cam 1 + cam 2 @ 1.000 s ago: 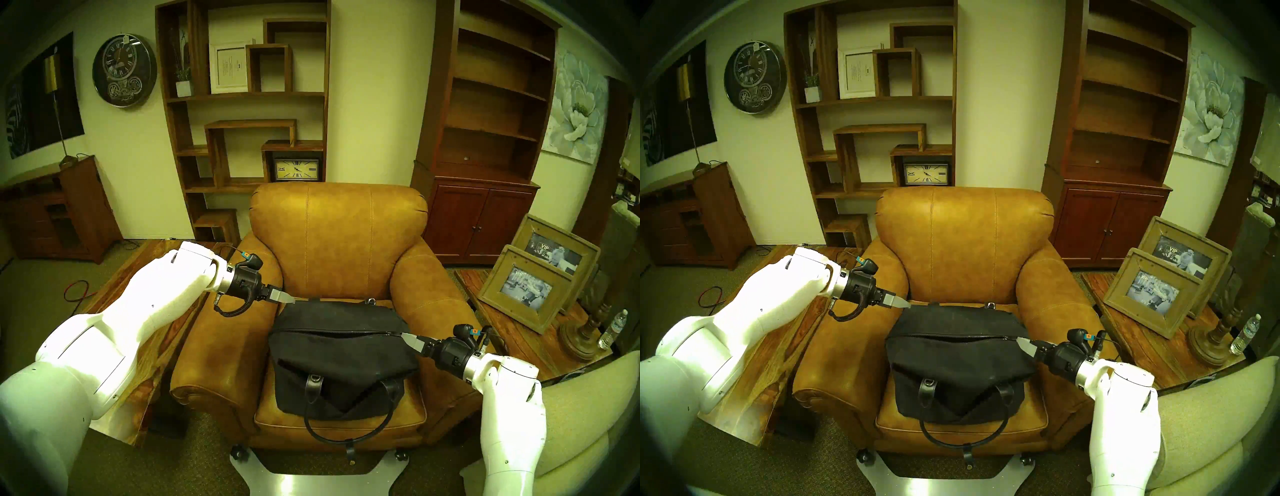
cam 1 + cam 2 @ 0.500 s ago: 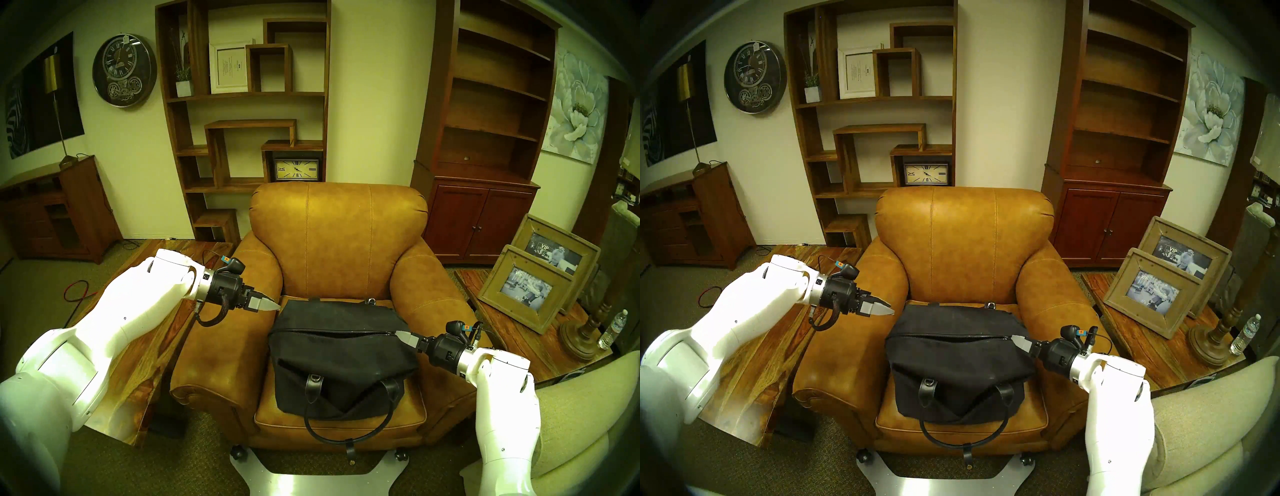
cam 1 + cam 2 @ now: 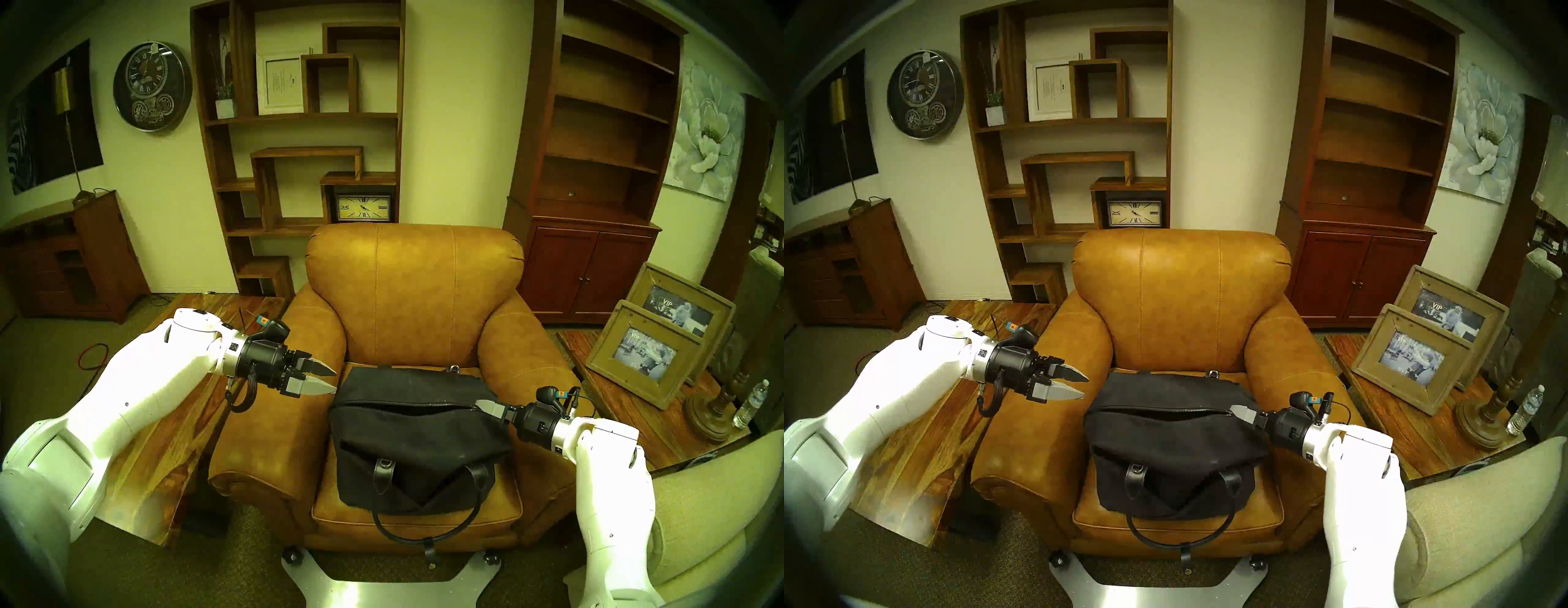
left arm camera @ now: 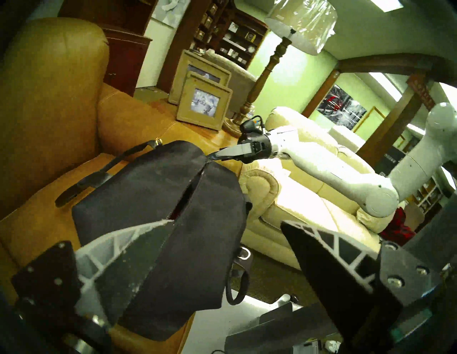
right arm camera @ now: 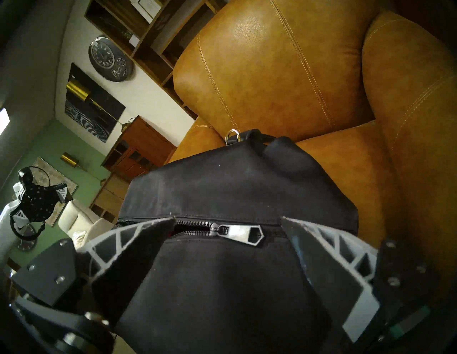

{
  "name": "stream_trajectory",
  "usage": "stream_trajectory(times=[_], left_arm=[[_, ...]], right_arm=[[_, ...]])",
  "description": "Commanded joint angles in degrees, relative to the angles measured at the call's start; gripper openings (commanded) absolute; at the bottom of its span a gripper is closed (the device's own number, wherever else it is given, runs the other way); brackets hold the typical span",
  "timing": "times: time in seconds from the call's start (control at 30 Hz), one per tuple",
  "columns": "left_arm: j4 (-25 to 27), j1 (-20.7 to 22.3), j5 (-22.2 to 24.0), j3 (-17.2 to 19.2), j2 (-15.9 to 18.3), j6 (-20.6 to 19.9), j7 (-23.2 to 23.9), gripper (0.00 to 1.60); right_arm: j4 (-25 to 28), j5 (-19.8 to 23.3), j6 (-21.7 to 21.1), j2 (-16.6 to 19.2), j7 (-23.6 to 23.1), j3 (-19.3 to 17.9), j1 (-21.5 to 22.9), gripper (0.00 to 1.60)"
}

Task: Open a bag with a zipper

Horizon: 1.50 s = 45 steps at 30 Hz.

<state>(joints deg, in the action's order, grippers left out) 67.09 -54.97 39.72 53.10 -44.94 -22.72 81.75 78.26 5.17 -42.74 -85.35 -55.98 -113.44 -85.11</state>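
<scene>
The black canvas bag lies on the seat of a tan leather armchair. Its zipper runs left to right along the top. In the right wrist view the slider and silver pull tab sit near the bag's right end, and the teeth are parted to the left of the slider. My right gripper is open at that end, with the pull tab lying between its fingers, not pinched. My left gripper is open and empty, just left of the bag's left end.
The armchair's padded arms flank the bag on both sides. A wooden side table stands on the left. On the right stand picture frames, a lamp base, a water bottle and a cream sofa. A leather handle loop hangs over the seat front.
My left gripper drew back leftward from the bag's far left corner and opened. My right gripper moved a little left onto the zipper's right end. The bag has not visibly moved.
</scene>
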Motion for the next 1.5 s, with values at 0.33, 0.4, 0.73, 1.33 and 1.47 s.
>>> stream_trajectory(times=[0.33,0.4,0.73,1.33,1.47], left_arm=[[15.7,-11.9,7.7,7.3,9.6,7.6,2.3,1.60],[17.4,-13.6,8.7,8.4,10.5,8.4,1.8,1.60],[25.0,-21.4,13.9,12.7,15.0,12.5,-3.1,1.60],[34.4,-34.7,23.0,18.4,21.9,21.3,-16.6,1.60],[35.6,-36.4,24.2,19.0,23.0,22.9,-18.6,1.60]], right_arm=[[-1.7,0.6,-4.8,2.1,-3.6,2.2,3.6,1.60],[-1.8,0.5,-5.6,2.6,-4.0,2.6,3.6,1.60],[-1.7,0.9,-9.7,4.7,-2.2,4.7,2.9,1.60],[1.8,7.6,-12.3,7.6,1.0,8.3,0.9,1.60],[1.6,8.8,-12.3,8.1,1.3,9.1,0.8,1.60]])
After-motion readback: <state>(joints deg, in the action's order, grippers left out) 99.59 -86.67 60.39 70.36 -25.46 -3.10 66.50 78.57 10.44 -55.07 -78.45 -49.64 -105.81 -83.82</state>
